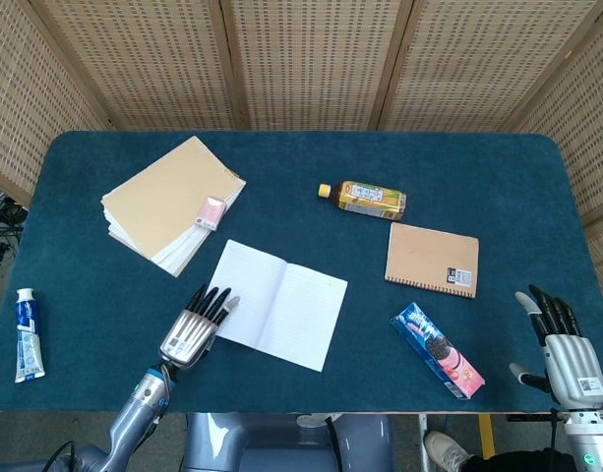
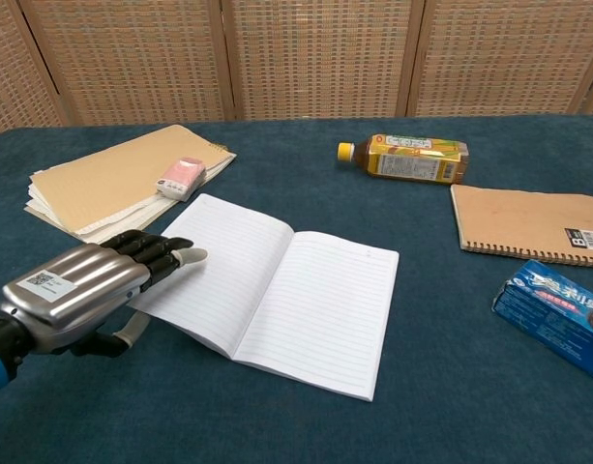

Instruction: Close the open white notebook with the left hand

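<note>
The open white notebook (image 1: 279, 304) (image 2: 277, 293) lies near the table's front middle, lined pages up. Its left half is tilted up off the cloth. My left hand (image 1: 194, 329) (image 2: 83, 289) is at that left edge, fingers stretched out against the page's outer edge, thumb low beside it; it grips nothing. My right hand (image 1: 562, 340) is held above the front right corner of the table, fingers spread and empty, seen only in the head view.
A stack of tan notebooks (image 1: 169, 202) with a pink eraser (image 1: 211, 211) lies behind my left hand. A yellow bottle (image 1: 363, 199), a spiral notebook (image 1: 432, 259) and a blue cookie pack (image 1: 436, 349) sit to the right. A toothpaste tube (image 1: 26, 334) lies far left.
</note>
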